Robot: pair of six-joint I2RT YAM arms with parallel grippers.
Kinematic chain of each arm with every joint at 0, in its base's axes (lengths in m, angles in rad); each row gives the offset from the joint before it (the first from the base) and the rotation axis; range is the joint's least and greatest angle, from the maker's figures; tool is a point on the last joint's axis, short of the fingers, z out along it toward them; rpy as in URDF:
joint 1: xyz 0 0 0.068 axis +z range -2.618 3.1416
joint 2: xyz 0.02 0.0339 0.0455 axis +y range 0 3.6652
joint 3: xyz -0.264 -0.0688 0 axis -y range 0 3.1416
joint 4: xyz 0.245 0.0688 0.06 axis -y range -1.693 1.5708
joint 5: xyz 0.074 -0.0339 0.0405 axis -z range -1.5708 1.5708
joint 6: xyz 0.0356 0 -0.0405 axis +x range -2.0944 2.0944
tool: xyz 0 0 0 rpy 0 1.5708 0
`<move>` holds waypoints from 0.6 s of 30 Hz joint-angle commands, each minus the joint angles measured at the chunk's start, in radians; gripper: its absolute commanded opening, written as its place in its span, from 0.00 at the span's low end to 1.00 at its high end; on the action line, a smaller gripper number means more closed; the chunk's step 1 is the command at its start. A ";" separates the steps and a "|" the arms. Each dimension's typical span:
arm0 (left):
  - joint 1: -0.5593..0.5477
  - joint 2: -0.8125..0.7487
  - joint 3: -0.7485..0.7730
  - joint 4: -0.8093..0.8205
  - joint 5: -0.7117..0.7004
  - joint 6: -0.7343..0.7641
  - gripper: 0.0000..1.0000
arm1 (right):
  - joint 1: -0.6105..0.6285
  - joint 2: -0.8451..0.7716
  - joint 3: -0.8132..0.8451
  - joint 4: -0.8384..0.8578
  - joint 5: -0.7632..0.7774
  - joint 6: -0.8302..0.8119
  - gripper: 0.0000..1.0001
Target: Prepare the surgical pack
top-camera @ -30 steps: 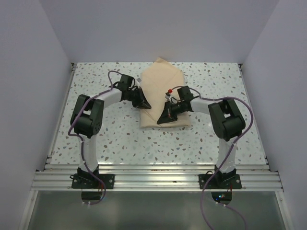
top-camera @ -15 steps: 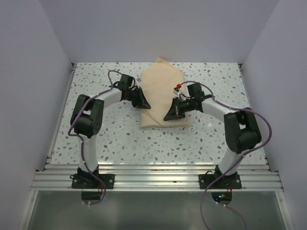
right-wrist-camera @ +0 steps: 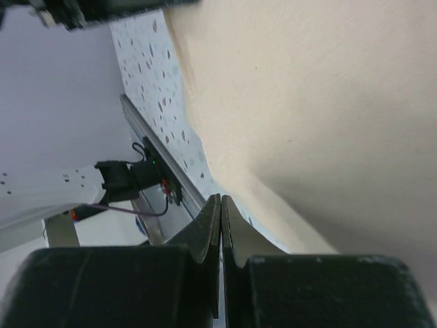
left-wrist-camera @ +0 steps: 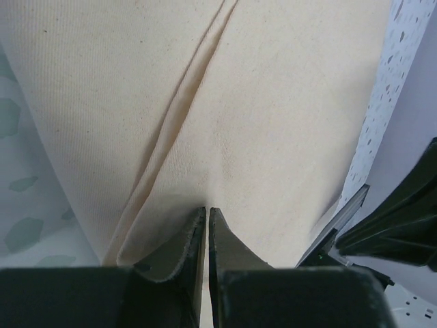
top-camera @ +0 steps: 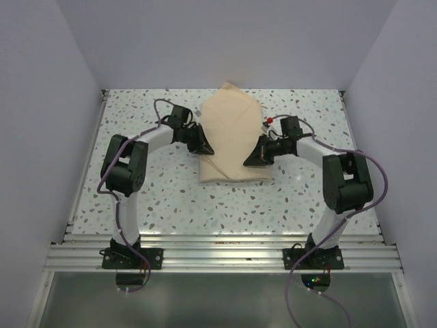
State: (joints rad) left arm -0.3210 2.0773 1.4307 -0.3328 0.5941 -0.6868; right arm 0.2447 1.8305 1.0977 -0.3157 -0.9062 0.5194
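Observation:
The surgical pack (top-camera: pixel 231 133) is a tan cloth bundle folded into a rectangle with a pointed far flap, lying mid-table. The tray and instruments are hidden inside. My left gripper (top-camera: pixel 205 149) is shut, with its tips resting on the bundle's left part beside a fold crease. The left wrist view shows the closed tips (left-wrist-camera: pixel 207 210) on the cloth (left-wrist-camera: pixel 273 102). My right gripper (top-camera: pixel 251 162) is shut and empty at the bundle's right near edge. In the right wrist view its tips (right-wrist-camera: pixel 220 198) hang just beside the cloth (right-wrist-camera: pixel 307 102).
The speckled table (top-camera: pixel 150 191) is walled on three sides. A metal rail (top-camera: pixel 218 239) runs along the near edge and also shows in the right wrist view (right-wrist-camera: pixel 161 184). The right arm's black end (left-wrist-camera: pixel 403 219) shows at the left wrist view's right edge.
My right gripper has moved right and slightly back, from over the bundle's middle to its right edge, staying shut. The left gripper and the bundle have not moved.

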 commanded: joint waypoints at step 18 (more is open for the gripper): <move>0.095 0.189 0.357 0.127 -0.007 0.007 0.19 | -0.194 0.409 0.683 -0.006 0.132 0.071 0.00</move>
State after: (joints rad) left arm -0.2604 2.1487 1.6928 -0.2401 0.5213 -0.6662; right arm 0.0544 2.1529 1.6699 -0.2764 -0.7536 0.5842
